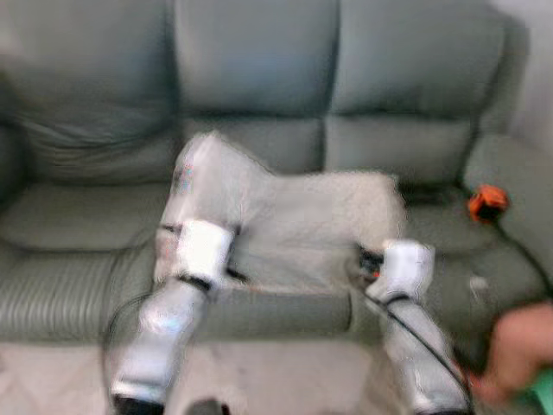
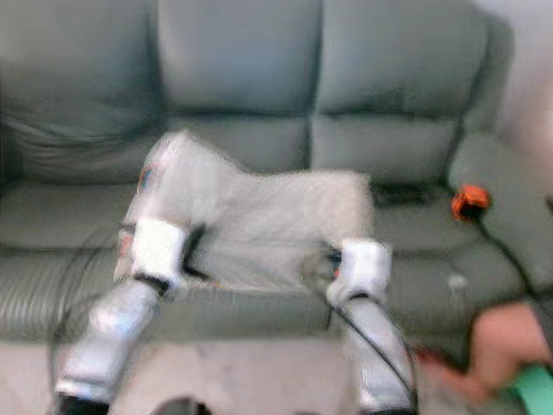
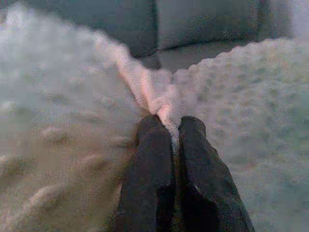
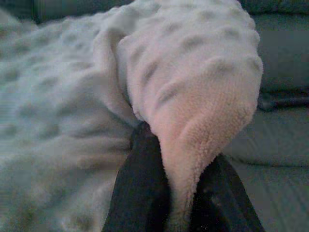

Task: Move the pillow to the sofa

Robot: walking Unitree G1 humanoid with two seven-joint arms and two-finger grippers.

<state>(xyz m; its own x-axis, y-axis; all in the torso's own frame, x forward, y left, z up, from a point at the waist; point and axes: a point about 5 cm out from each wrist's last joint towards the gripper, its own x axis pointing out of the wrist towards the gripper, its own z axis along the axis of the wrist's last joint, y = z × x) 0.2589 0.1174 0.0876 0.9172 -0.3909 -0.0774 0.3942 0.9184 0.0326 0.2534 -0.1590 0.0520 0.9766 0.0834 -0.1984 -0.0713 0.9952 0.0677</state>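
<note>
Over the grey sofa (image 1: pixel 259 78) I've got the pillow (image 1: pixel 294 220), cream and bumpy-fleeced. Left gripper (image 3: pixel 166 126) and right gripper (image 4: pixel 166 145) each pinch an edge.

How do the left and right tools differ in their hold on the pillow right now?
The left tool pinches a thin ridge of the pillow; the right tool clamps a thick, folded corner that drapes over its fingers. The left holds its side raised higher against the sofa; the right's side sits lower. Both are shut on pillow fabric.
</note>
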